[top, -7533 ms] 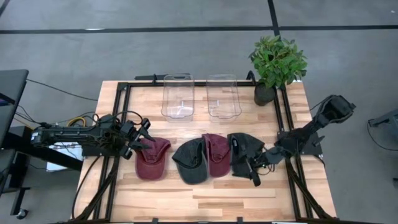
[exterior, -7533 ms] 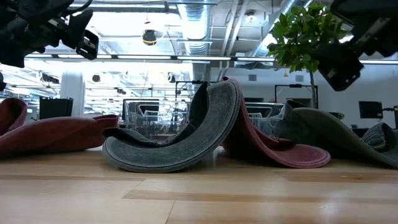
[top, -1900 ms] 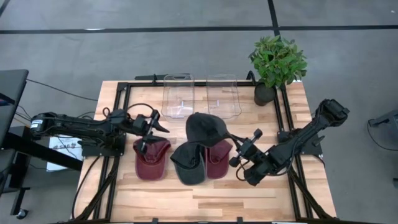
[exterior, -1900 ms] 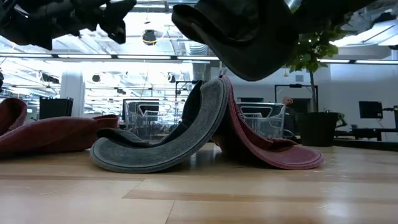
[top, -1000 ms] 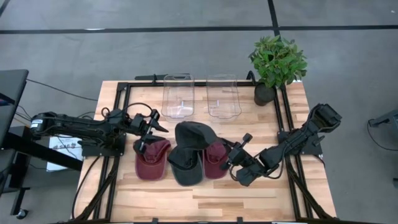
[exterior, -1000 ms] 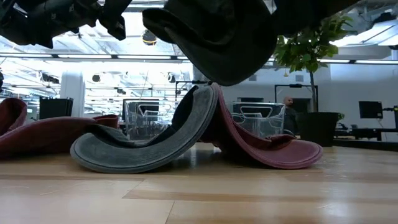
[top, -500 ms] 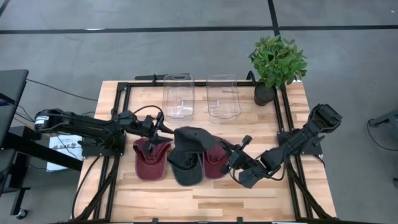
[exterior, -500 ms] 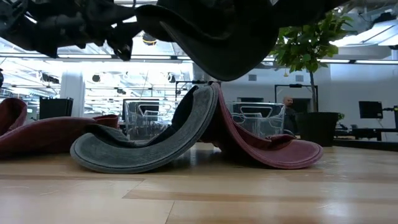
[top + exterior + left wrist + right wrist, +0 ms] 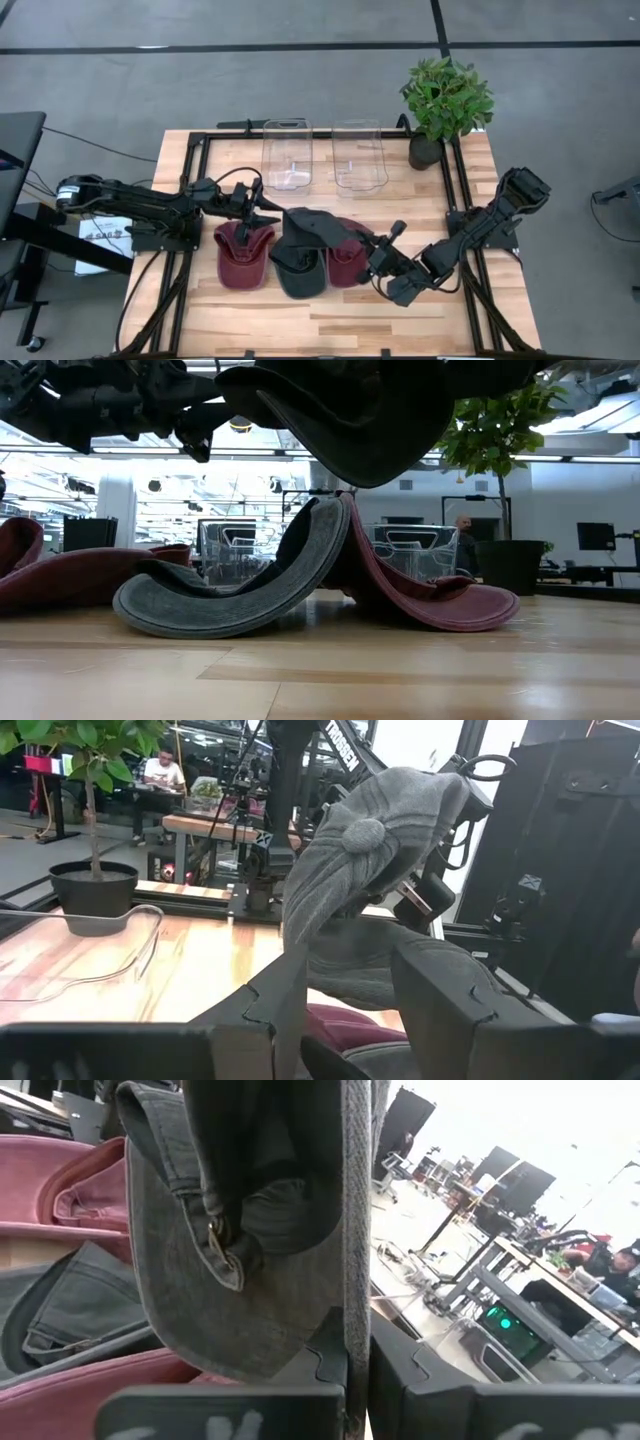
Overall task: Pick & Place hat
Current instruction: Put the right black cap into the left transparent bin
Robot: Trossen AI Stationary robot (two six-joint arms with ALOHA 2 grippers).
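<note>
A dark grey hat (image 9: pixel 315 228) hangs in the air over the table's middle, with my right gripper (image 9: pixel 372 252) shut on it from the right. My left gripper (image 9: pixel 268 215) is open at the hat's left edge. In the left wrist view its fingers (image 9: pixel 440 1000) stand on either side of the hat (image 9: pixel 370 870); I cannot tell whether they touch it. Below lie a maroon hat (image 9: pixel 243 255), another dark grey hat (image 9: pixel 300 272) and a second maroon hat (image 9: pixel 345 265); the latter two lean against each other (image 9: pixel 335 550). My right gripper pinches an edge of the dark grey hat (image 9: pixel 356 1280) between its two fingers, the cloth showing edge-on in the gap. It comes in roughly level from the table's right side. The hat is lifted clear of the hats below, its inside and strap buckle (image 9: pixel 215 1240) turned toward the wrist.
Two clear plastic bins (image 9: pixel 287 155) (image 9: pixel 358 155) stand at the far middle of the table. A potted plant (image 9: pixel 445 100) is at the far right corner. Black rails (image 9: pixel 195 200) run along the table's sides. Bare wood (image 9: pixel 330 320) lies toward the near edge.
My left gripper has moved toward the table's right, up to the left edge of the held hat. The hat stays lifted in my right gripper and now lies flatter, stretched more toward the right arm.
</note>
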